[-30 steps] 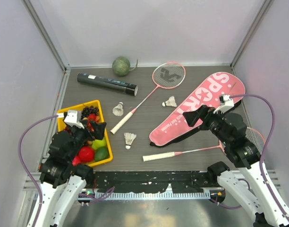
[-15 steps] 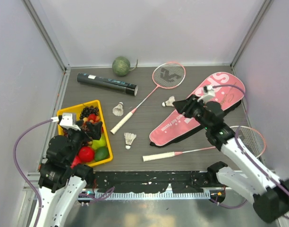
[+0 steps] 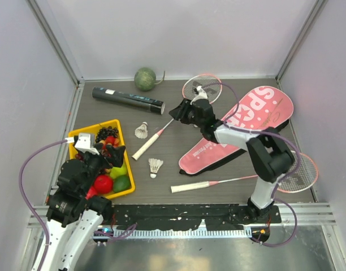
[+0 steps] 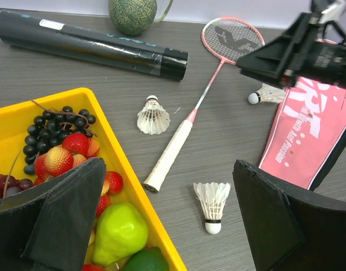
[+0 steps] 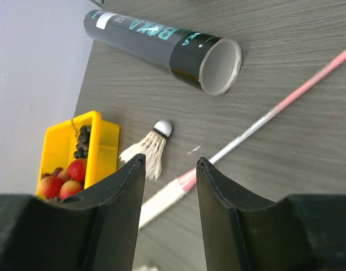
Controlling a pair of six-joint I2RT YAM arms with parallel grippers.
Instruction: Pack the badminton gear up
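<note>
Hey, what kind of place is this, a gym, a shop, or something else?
Most likely a robot lab test cell: plain panel walls box in a small dark table, and the left arm and right arm are bolted to a rail at its near edge.

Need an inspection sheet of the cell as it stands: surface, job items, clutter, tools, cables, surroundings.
Surface: grey wood-grain table, no spills seen.
Job's things: far racket, shaft under the right tool; near racket, head partly hidden by the right arm; three shuttlecocks loose; black tube on its side, one end open; pink bag flat; nothing packed.
Clutter: yellow fruit tray; green melon.
Grippers: left tool open, empty, above the tray; right tool open, empty.
Cables: purple cable on the left arm; another on the right arm.
Surroundings: pale walls, metal frame posts.
</note>
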